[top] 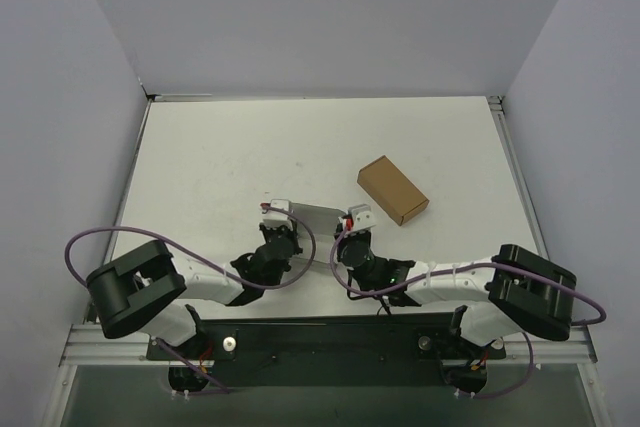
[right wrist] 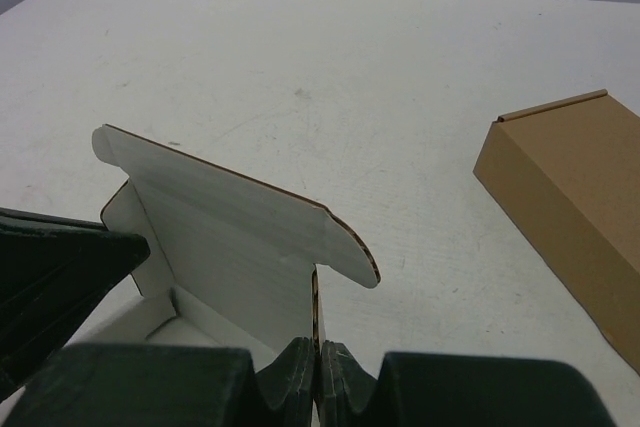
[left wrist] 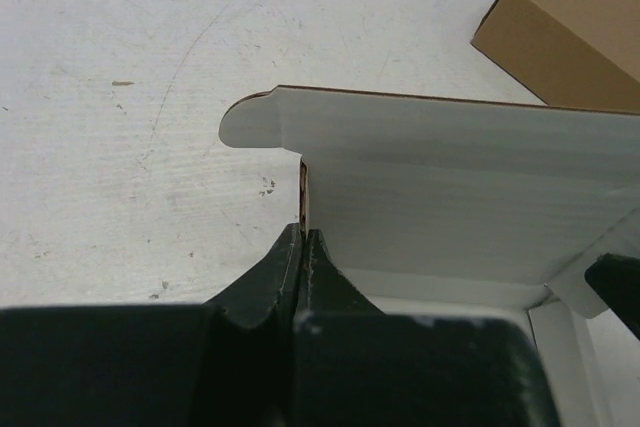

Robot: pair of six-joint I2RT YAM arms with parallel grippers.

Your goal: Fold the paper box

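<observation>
The paper box [top: 318,215] lies white and partly folded between my two grippers, just in front of the arm bases. My left gripper [top: 281,227] is shut on the box's left side wall. In the left wrist view the left gripper [left wrist: 305,237] pinches that thin upright card edge, and the box's rear panel [left wrist: 450,172] stands up behind with a rounded tab. My right gripper [top: 352,231] is shut on the right side wall. In the right wrist view the right gripper [right wrist: 317,349] clamps that edge, beside the raised panel [right wrist: 220,232].
A small closed brown cardboard box [top: 393,190] lies on the white table [top: 220,157] to the right of and beyond the paper box, also in the left wrist view [left wrist: 570,32] and right wrist view [right wrist: 575,207]. Grey walls enclose the table.
</observation>
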